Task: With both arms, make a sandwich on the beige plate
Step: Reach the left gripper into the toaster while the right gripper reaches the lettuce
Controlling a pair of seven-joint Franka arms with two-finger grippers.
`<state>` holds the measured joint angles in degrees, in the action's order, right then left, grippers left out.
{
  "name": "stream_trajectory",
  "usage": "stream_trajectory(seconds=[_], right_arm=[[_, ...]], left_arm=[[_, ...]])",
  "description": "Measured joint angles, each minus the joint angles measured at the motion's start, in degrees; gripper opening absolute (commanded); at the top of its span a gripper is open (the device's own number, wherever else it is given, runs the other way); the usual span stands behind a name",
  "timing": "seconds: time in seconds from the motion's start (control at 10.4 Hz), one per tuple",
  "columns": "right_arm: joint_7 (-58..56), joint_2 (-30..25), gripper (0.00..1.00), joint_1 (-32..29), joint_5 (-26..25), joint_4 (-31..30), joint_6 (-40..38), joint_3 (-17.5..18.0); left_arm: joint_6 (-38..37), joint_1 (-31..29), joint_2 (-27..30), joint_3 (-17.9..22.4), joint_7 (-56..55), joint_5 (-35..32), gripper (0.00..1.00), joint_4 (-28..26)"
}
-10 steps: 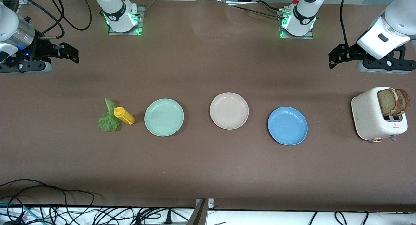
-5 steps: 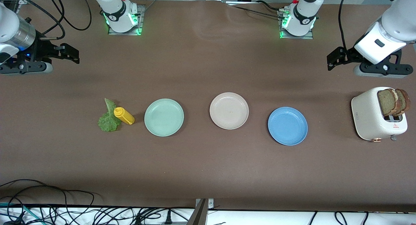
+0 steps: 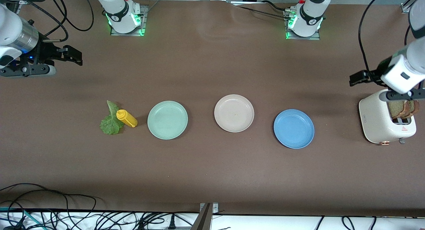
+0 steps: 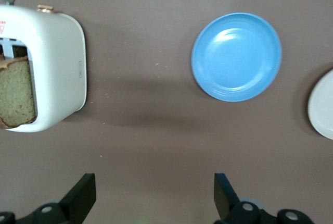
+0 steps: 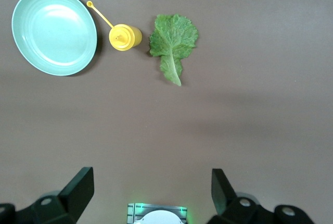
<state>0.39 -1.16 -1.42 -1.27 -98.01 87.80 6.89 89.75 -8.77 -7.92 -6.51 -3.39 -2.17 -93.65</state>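
The beige plate (image 3: 234,113) lies bare at the table's middle; its rim also shows in the left wrist view (image 4: 323,107). Two brown bread slices (image 3: 403,110) stand in a white toaster (image 3: 378,122) at the left arm's end, and one shows in the left wrist view (image 4: 18,96). A green lettuce leaf (image 3: 111,122) lies flat toward the right arm's end and shows in the right wrist view (image 5: 173,39). My left gripper (image 3: 358,78) (image 4: 155,198) is open and empty, over bare table beside the toaster (image 4: 57,73). My right gripper (image 3: 73,55) (image 5: 152,193) is open and empty, over bare table away from the lettuce.
A mint green plate (image 3: 167,119) (image 5: 54,31) lies beside a yellow squeeze bottle (image 3: 127,118) (image 5: 125,36) that stands near the lettuce. A blue plate (image 3: 294,128) (image 4: 237,56) lies between the beige plate and the toaster. Cables run along the table's near edge.
The left arm has swung down toward the toaster, and its wrist now covers the tops of the bread slices. The right arm has barely shifted.
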Motion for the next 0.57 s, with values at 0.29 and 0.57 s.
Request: stream_trajectory(seconds=[0.29,0.57], right_arm=[[0.0,1.2,1.0,-0.1,0.0,-5.2,5.6,-1.7],[0.0,4.8,1.0,-0.2,0.0,-7.0,8.1,-3.2]], left_arm=[[5.2,-6.0,-4.8,0.4,9.4,-3.4,1.0,0.0],[8.3,-11.9,-8.1,0.6,13.4,-6.8,1.0,0.0]])
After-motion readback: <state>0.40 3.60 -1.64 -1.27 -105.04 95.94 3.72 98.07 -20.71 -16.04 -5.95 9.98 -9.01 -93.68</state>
